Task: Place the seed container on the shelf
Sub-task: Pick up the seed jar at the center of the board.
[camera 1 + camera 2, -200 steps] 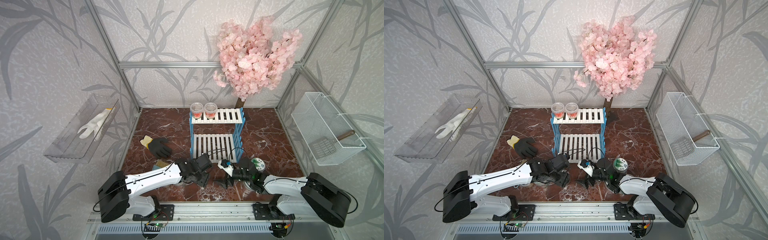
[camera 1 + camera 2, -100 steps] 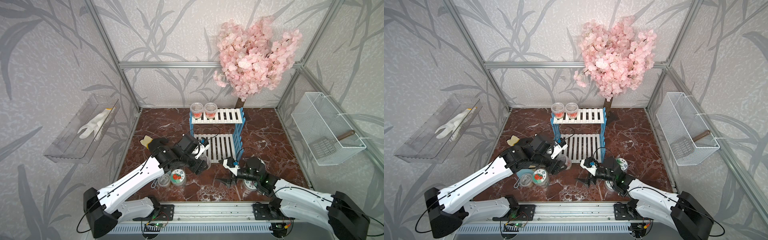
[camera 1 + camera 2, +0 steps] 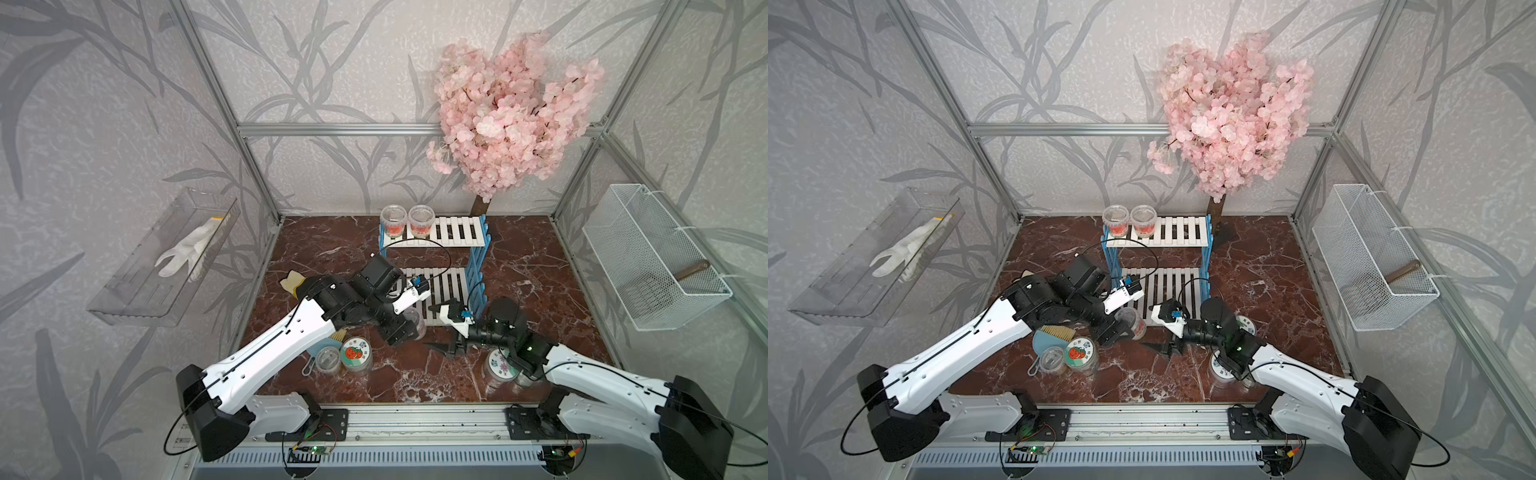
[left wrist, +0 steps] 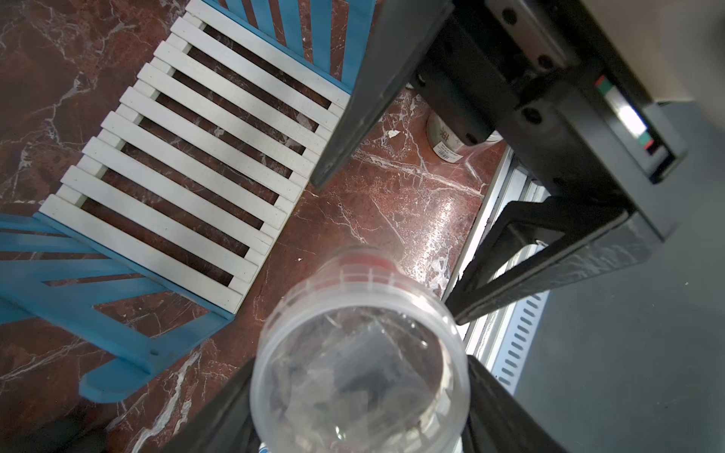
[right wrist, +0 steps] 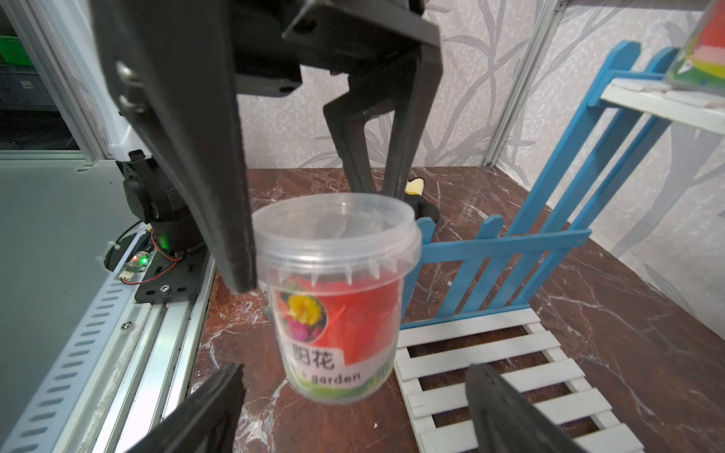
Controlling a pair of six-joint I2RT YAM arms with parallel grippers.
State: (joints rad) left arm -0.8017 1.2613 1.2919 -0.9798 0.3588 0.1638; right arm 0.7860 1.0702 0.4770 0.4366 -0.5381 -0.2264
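Note:
The seed container (image 5: 337, 298) is a clear lidded tub with a red flower label. My left gripper (image 4: 359, 412) is shut on it, one finger on each side, and holds it off the floor at the front edge of the shelf's lower board (image 5: 490, 353). Both top views show the tub (image 3: 415, 322) (image 3: 1133, 322) at the left front corner of the blue and white shelf (image 3: 449, 235) (image 3: 1167, 232). My right gripper (image 5: 355, 368) (image 3: 442, 349) faces the tub, open, its fingers (image 4: 353, 110) wide apart and touching nothing.
Two similar tubs (image 3: 393, 220) (image 3: 421, 220) stand on the shelf's top board. More tubs (image 3: 356, 353) (image 3: 500, 365) and a blue dustpan (image 3: 1050, 336) lie on the front floor. A pink tree (image 3: 511, 112), a clear wall tray (image 3: 166, 262) and a wire basket (image 3: 648, 257) ring the cell.
My left arm has risen from the front floor, carrying the tub up and back to the lower board's front edge. The right gripper has opened wider and stayed nearly in place.

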